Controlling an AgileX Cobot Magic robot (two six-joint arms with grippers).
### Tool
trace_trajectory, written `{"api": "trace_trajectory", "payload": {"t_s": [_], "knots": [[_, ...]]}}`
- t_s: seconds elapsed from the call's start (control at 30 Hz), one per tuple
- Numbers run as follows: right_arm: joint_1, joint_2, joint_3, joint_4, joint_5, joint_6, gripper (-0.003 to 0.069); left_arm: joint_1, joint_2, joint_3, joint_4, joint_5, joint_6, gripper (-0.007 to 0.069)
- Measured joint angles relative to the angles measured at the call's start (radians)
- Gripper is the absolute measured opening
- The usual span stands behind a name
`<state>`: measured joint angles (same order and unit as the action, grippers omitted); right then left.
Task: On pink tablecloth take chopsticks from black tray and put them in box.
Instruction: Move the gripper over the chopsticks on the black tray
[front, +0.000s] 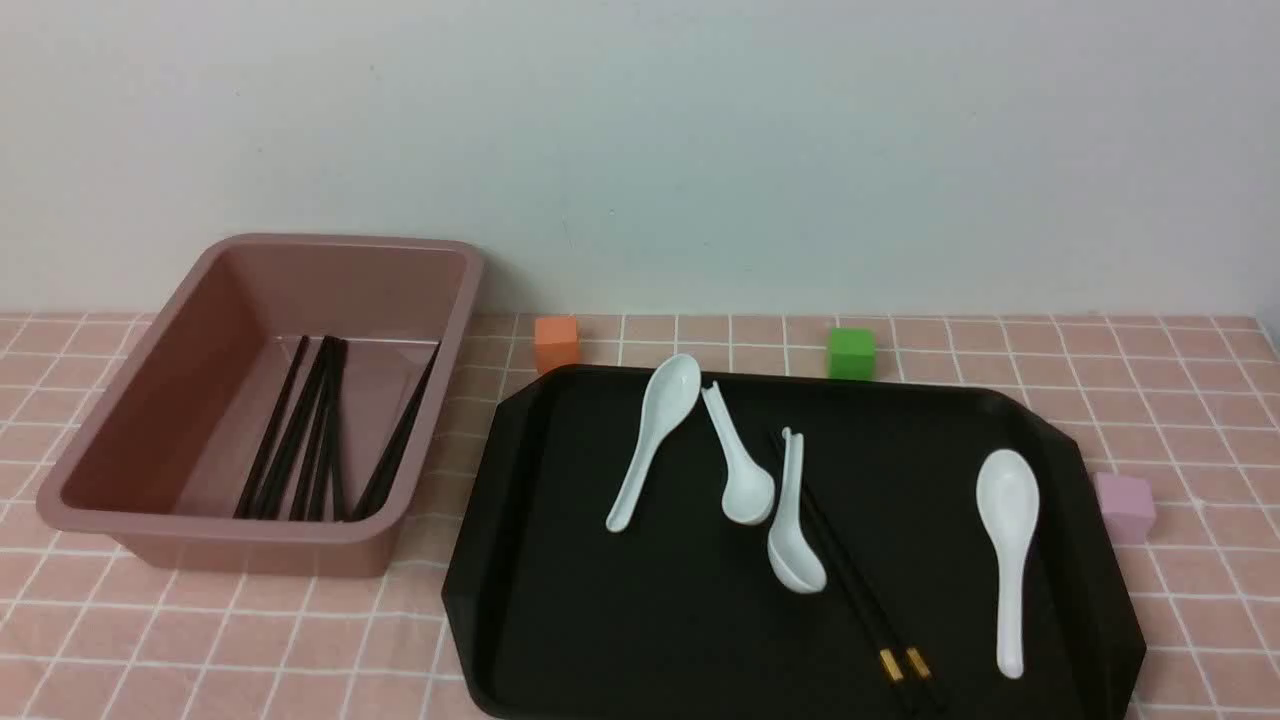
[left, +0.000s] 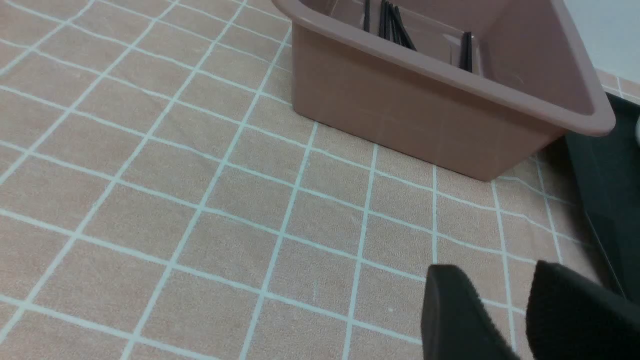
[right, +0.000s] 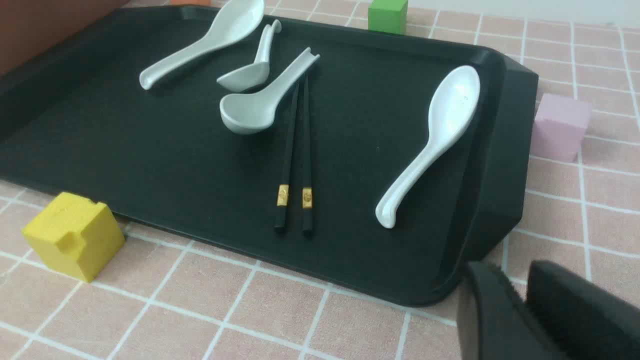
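Gold-banded pair still to move from tray to box

Transfer not started, as far as I can judge: the chopsticks (right: 306, 160) lie side by side on the black tray (front: 620, 620), right of its middle, banded ends toward its near edge, far ends by a white spoon (right: 255, 110). The box (front: 265, 560) stands on the pink tablecloth (front: 60, 625), off the tray's left edge. It already has several dark sticks (front: 292, 440) in it; no gold bands show on them, so I don't count them as this pair. Left to do: pick up both chopsticks, carry them across, let go in the box.

My right gripper (right: 511, 270) is partly open with nothing between the fingertips, by the tray's near right corner. My left gripper (left: 492, 267) is open and empty too, over the cloth on the near side of the box.

Hard to see: the front view cuts off the tray's near edge and shows neither gripper. Both wrist views crop my fingers, and their tips are blurred. The spoon handle covers part of the pair's far ends; it may be resting on them, contact unclear. Sticks in the box overlap, no sure count. The box's near wall hides their lower ends.
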<state>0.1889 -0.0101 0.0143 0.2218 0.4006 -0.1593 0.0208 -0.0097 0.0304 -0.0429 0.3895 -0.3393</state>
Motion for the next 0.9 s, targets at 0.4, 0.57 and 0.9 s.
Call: {"api": "trace_trajectory", "payload": {"t_s": [0.4,0.57,0.9], "knots": [[0.000,0.000,0.000,0.000,0.000,0.000,0.0158,0.000,0.000,0.000,0.000,0.000,0.000,0.0239],[0.000,0.000,0.000,0.000,0.000,0.000,0.0165,0.000,0.000,0.000,0.000,0.000,0.000,0.0239],[0.000,0.000,0.000,0.000,0.000,0.000,0.0179,0.000,0.000,0.000,0.000,0.000,0.000,0.0239]]}}
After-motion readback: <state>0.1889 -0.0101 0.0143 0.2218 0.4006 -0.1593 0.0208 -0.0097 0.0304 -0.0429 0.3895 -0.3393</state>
